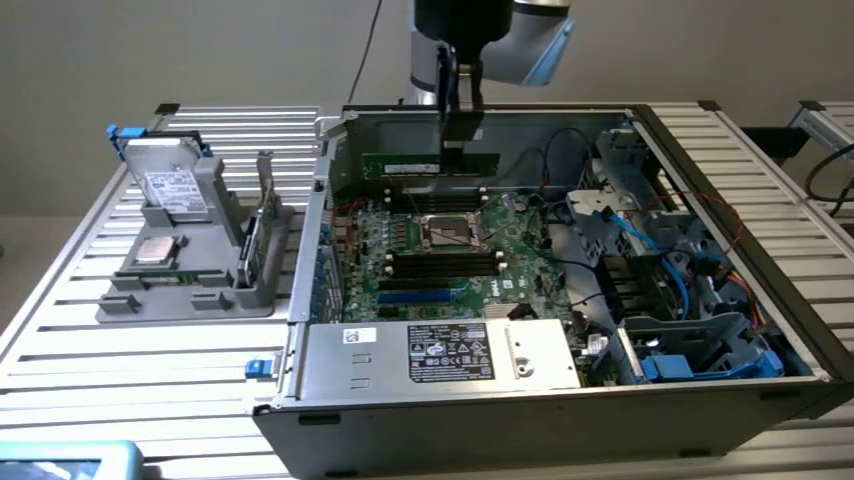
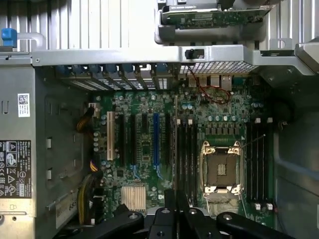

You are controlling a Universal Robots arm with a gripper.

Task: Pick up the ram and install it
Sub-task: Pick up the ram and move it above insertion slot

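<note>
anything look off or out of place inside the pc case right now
Nothing looks damaged or spilled. The ram is not seated: the gripper holds it level above the motherboard. The processor socket appears empty.

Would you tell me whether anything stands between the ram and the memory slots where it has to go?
Nothing visible does. The gripper holds the ram above the black memory slots beside the processor socket. Those slots look empty, and no cable crosses the gap beneath the stick.
</note>
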